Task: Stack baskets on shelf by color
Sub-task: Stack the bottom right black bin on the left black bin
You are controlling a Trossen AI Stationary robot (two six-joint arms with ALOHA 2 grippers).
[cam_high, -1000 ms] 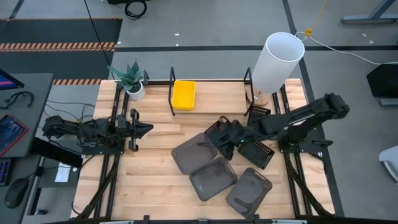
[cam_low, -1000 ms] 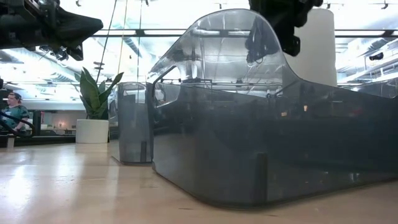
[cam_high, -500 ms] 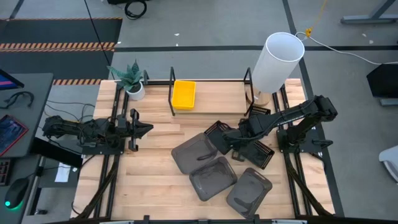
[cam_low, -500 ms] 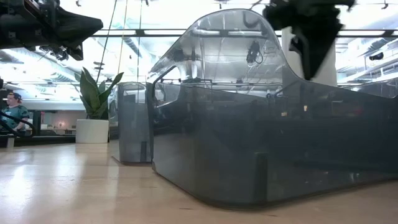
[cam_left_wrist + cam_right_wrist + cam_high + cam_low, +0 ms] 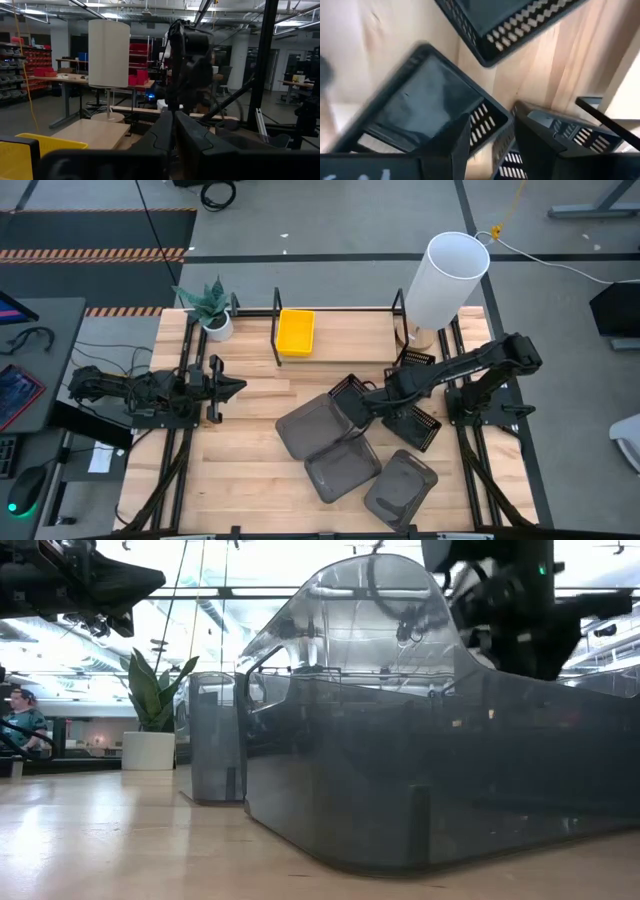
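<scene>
A yellow basket (image 5: 295, 331) sits in the left bay of the black wire shelf (image 5: 340, 310) at the far edge. Three dark grey baskets (image 5: 312, 426) (image 5: 342, 468) (image 5: 400, 486) lie on the table toward the near edge. Three black mesh baskets (image 5: 349, 393) (image 5: 420, 427) lie beside them. My right gripper (image 5: 491, 120) is open and points down over the far end of the right-hand near mesh basket (image 5: 427, 110), by the gap to the one next to the shelf; it also shows in the high view (image 5: 362, 412). My left gripper (image 5: 173, 117) is shut and empty at the table's left (image 5: 238, 388).
A tall white cylinder (image 5: 447, 275) stands at the far right, by the shelf's right end. A potted plant (image 5: 212, 310) stands at the far left. Bare wood lies between my left gripper and the grey baskets. In the low view one grey basket (image 5: 400, 770) fills the foreground.
My right arm has drawn back a little toward the table's right edge, and its gripper has tipped to point down over the black mesh baskets. The baskets lie where they were.
</scene>
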